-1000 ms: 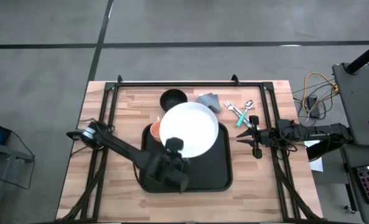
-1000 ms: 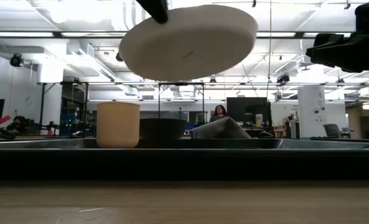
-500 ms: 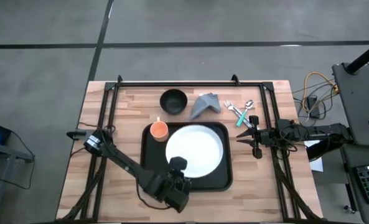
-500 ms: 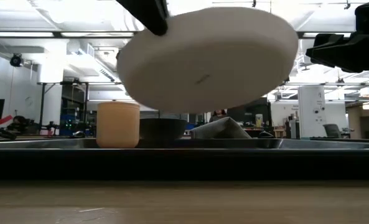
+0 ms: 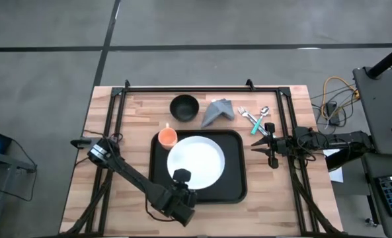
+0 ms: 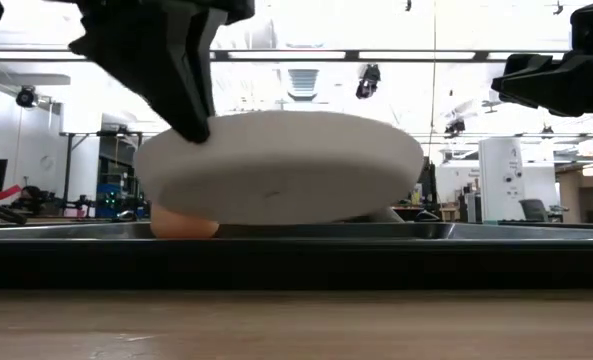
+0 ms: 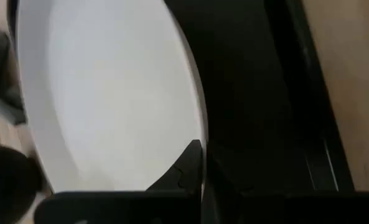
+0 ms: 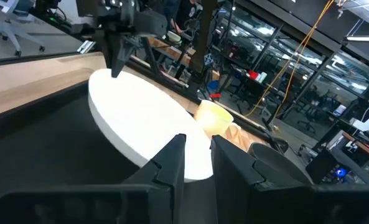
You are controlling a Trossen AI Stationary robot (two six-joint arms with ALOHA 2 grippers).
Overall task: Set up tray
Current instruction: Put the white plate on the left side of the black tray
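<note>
The black tray lies at the table's middle. A white plate hangs low over it in my left gripper, which is shut on the plate's near rim. In the low view the plate sits slightly tilted under the gripper. Whether its underside touches the tray I cannot tell. An orange cup stands in the tray's far left corner. My right gripper hovers off the tray's right side, touching nothing. In its wrist view a narrow gap shows between its fingers. My left gripper pinches the plate's rim on the side nearest the table's near edge. One finger lies over the plate's upper face and the other under it. The fingers come from the near side, slanting down. The plate is held nearly level, slightly tilted.
Beyond the tray's far edge stand a black bowl and a folded grey napkin. Cutlery with teal handles lies at the far right. Bare wood shows to the tray's left and near sides. A black frame rail borders the table.
My left gripper has moved toward the table's near edge, then a little left, and down. It has carried the plate from high above the tray's far part to low over the tray's middle. The plate now hides most of the cup in the low view.
</note>
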